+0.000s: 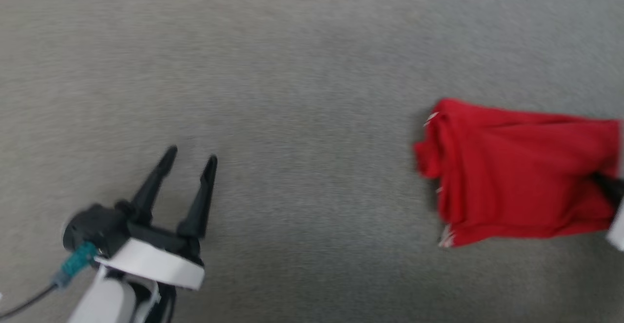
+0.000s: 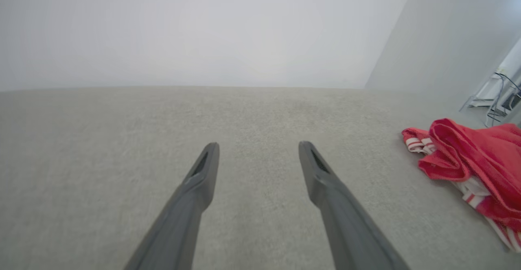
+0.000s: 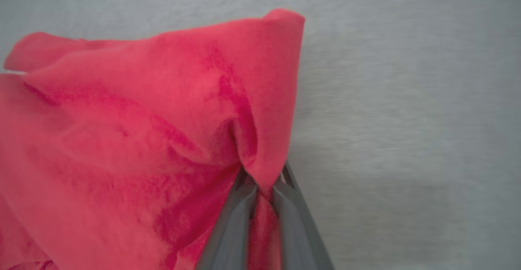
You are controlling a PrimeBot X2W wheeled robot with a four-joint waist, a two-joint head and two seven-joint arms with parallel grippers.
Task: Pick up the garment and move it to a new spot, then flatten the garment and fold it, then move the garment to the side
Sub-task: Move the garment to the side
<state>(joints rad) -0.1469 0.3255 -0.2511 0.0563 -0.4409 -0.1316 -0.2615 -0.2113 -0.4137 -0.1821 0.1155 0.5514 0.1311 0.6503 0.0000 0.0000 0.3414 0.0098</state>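
The red garment (image 1: 516, 167) lies bunched on the grey surface at the right of the head view, with bits of white trim at its left edge. In the left wrist view the garment (image 2: 476, 160) shows striped white-and-red bands at the far right. My right gripper (image 3: 262, 184) is shut on a fold of the garment (image 3: 142, 139), the red cloth pinched between the two dark fingers and drawn up into a peak. At the right edge of the head view the right gripper (image 1: 607, 186) shows as a dark tip against the cloth. My left gripper (image 1: 191, 157) stands open over bare surface at the lower left, well apart from the garment.
A grey cloth-covered surface (image 1: 302, 94) spreads across all the views. Pale walls rise behind it in the left wrist view, with a white stand and cables (image 2: 496, 99) at the far right.
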